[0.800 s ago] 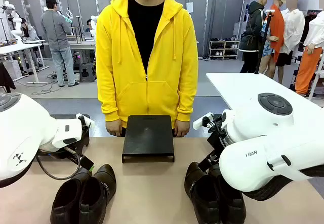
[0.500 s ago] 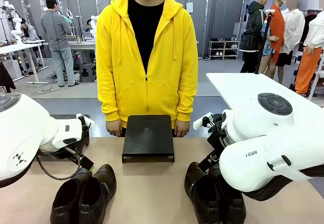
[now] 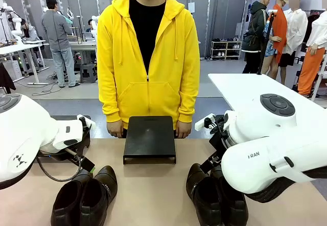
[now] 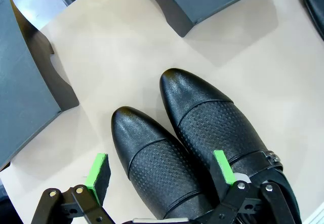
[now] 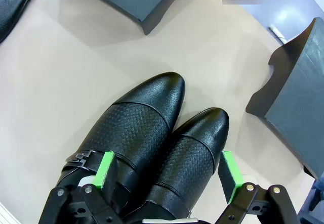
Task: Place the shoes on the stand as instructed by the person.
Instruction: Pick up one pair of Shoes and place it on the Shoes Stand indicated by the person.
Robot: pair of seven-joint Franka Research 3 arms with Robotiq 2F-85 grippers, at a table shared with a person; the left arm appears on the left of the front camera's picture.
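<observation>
left hand (image 4: 161, 169) apart over left shoes (image 3: 84, 198), 7 o'clock | right hand (image 5: 168, 172) apart over right shoes (image 3: 207, 193), 5 o'clock | stand (image 3: 149, 136) 12 o'clock

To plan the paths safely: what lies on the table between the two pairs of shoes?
Nothing: the table between the left pair and the right pair is bare in the front view.

Right arm housing (image 3: 278, 157): small dark letters "FRAN" (image 3: 254, 155); the word runs on round the curve of the white shell and cannot be read further.
Left arm housing (image 3: 25, 129): small dark logo mark (image 3: 19, 159), a symbol with no letters legible.
Sheet on far wall (image 3: 191, 7): print too small to read.
</observation>
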